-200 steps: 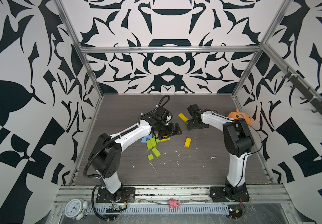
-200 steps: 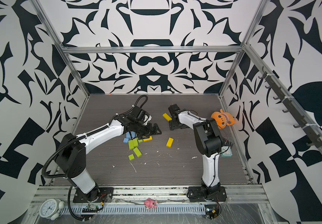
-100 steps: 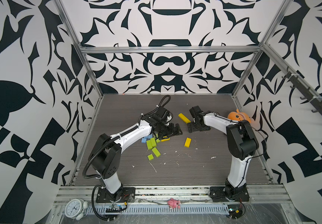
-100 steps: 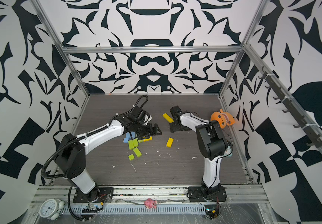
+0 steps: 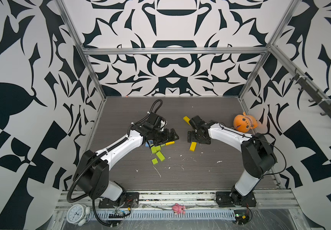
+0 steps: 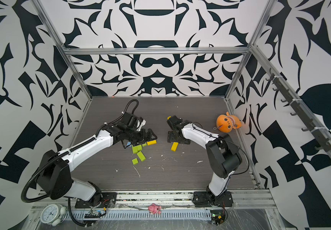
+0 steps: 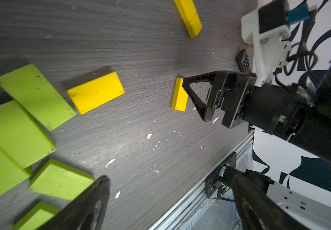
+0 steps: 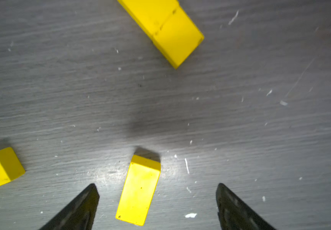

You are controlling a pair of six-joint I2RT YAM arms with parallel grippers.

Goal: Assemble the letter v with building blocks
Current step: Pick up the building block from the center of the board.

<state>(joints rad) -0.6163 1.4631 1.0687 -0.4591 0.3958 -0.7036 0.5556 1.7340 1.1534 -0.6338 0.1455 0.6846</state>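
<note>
Dark wood-grain tabletop point(image 8: 61, 89), right tool point(image 8: 156, 185) poised over a small yellow block point(image 8: 138, 189).
Its jaws stand wide, straddling the block without touching it; the left tool point(image 5: 171, 137), also spread and empty, hovers by the lime green blocks point(image 5: 157, 152). The block looks light, rigid and smooth-painted: pinch the long sides, centred.

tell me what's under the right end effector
A short yellow block lies flat on the table, between the fingers of the open right end effector, touching neither. In both top views the end effector covers the block's far end.
</note>
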